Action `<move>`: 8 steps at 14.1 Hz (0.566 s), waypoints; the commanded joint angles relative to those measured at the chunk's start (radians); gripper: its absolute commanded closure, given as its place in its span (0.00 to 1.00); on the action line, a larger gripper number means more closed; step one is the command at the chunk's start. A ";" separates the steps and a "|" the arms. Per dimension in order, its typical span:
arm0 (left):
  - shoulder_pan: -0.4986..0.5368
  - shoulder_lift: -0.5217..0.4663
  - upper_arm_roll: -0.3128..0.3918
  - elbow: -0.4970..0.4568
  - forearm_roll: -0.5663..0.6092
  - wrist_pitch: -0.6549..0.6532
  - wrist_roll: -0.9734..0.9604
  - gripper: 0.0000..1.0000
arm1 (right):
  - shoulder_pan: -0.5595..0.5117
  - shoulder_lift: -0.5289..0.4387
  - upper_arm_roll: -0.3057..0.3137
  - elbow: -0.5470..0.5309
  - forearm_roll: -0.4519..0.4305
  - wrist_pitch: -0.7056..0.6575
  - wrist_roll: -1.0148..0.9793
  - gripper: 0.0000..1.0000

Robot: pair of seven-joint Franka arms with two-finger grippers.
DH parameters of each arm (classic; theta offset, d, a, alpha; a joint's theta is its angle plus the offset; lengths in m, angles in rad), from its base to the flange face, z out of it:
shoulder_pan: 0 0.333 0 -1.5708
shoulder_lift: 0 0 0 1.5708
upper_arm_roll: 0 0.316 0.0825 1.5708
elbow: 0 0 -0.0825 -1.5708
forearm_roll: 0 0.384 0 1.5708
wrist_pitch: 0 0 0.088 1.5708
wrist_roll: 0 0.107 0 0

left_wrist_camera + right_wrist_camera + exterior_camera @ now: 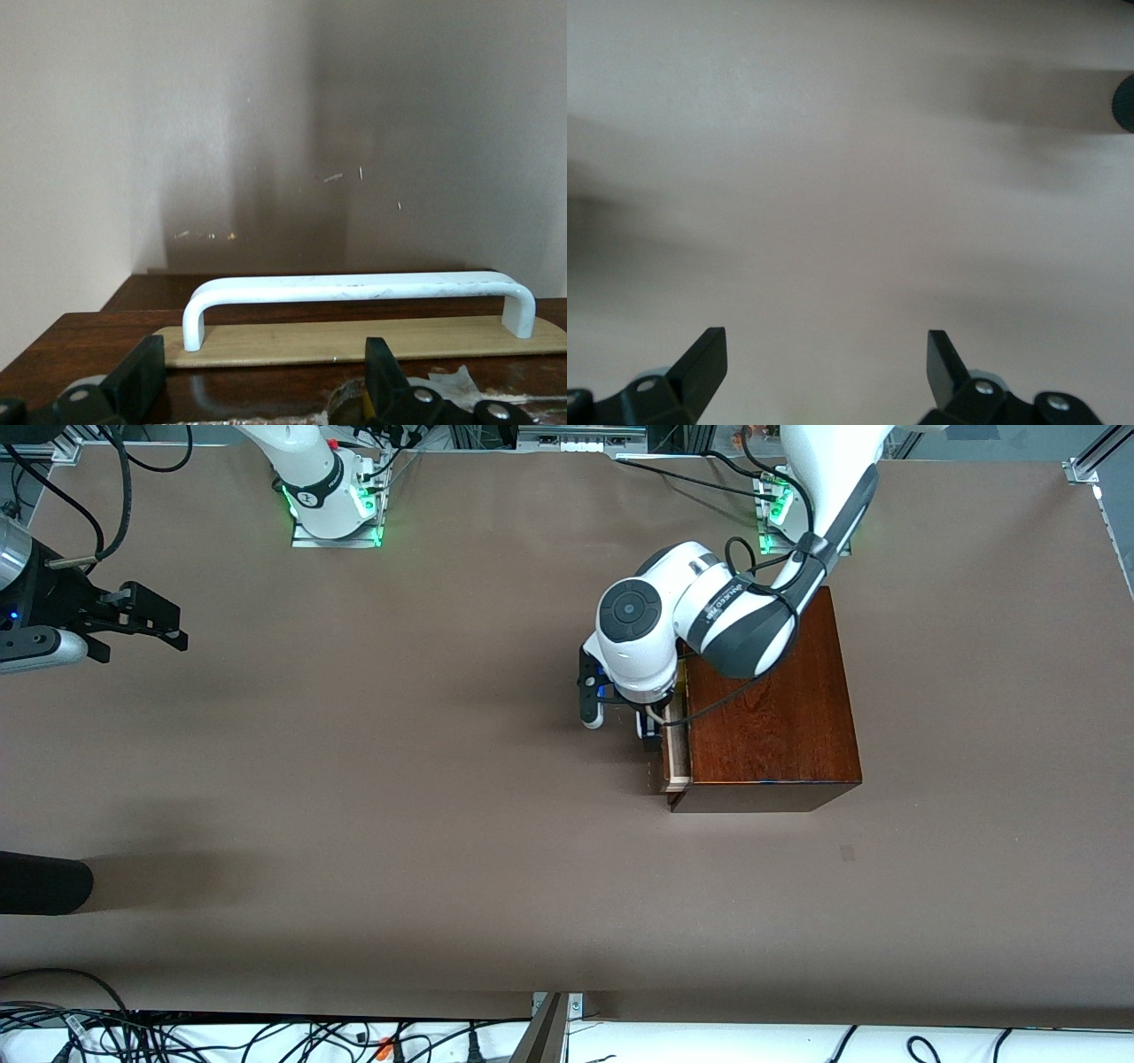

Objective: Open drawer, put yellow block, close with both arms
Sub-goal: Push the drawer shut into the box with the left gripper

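Box [771,717] sits toward the left arm's end of the desk [399,779], its drawer [678,751] pulled slightly out. Left tool [266,390] hangs over the drawer's white handle [354,288], fingers spread, empty. Right tool [827,372] waits well apart from the box, fingers wide, empty.

- This is a robot lab.
- Two white robot arms [700,620] are bolted onto a brown desk [399,797].
- Cables [221,1036] and metal frames [1094,460] sit beside the desk.
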 commanded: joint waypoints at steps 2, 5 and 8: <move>0.054 -0.059 0.015 -0.090 0.050 -0.003 0.019 0.00 | 0.000 0.002 0.001 0.015 -0.008 -0.013 0.017 0.00; 0.080 -0.065 0.014 -0.102 0.052 -0.004 0.019 0.00 | 0.000 0.002 -0.001 0.013 -0.008 -0.010 0.017 0.00; 0.075 -0.062 0.012 -0.090 0.049 0.006 -0.003 0.00 | 0.002 0.002 0.001 0.015 -0.008 -0.004 0.017 0.00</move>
